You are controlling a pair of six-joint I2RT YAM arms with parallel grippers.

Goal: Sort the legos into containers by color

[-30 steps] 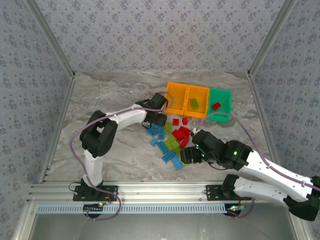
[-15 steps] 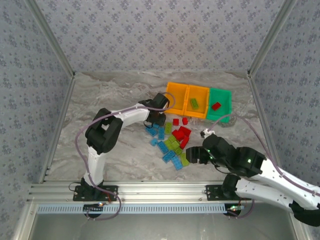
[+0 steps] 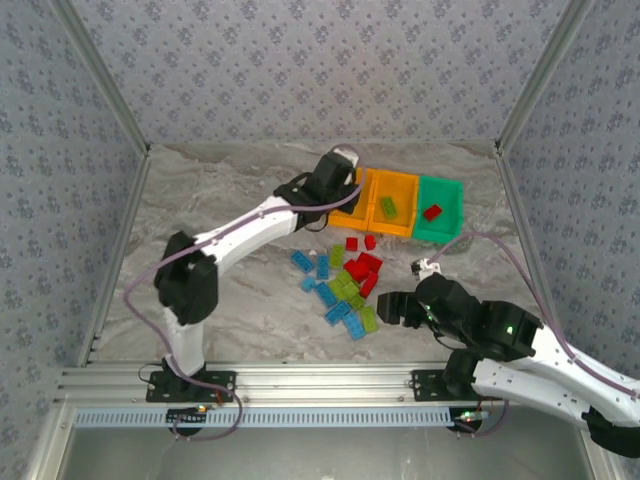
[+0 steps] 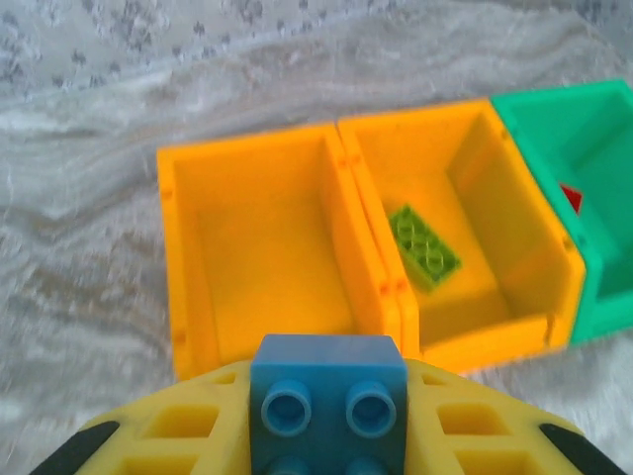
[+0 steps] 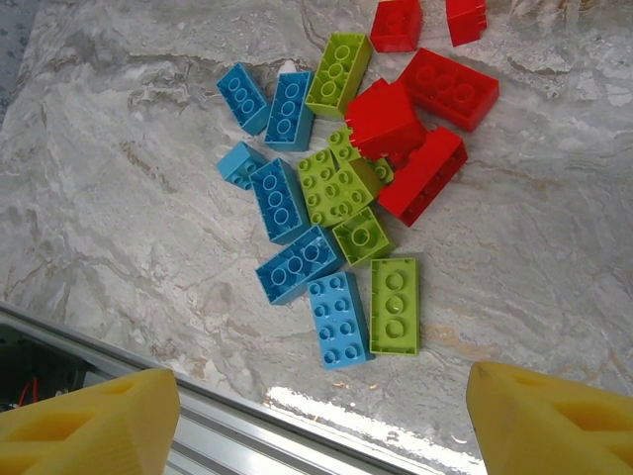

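My left gripper (image 4: 326, 391) is shut on a light blue lego (image 4: 327, 396) and holds it just above the near wall of the left orange container (image 4: 170, 259). From above, that gripper (image 3: 338, 172) sits at the container row's left end. The middle orange container (image 4: 554, 247) holds one lime green lego (image 4: 423, 245). A red lego (image 4: 571, 196) lies in the green container (image 4: 603, 287). The remaining legos (image 3: 345, 280), blue, lime and red, lie loose in a pile on the table. My right gripper (image 5: 321, 381) hangs open beside the pile's right side, with a blue lego (image 5: 339, 319) and a lime lego (image 5: 394, 305) just beyond its fingers.
The marble table ends at an aluminium rail (image 3: 330, 380) along the near edge, which also shows under the right fingers as a rail (image 5: 148, 386). Patterned walls close in the back and sides. Bare table (image 3: 220, 200) lies left of the pile.
The left gripper closed on a blue lego at the pile's left side and carried it back to the left orange container. The right gripper barely moved, still open.
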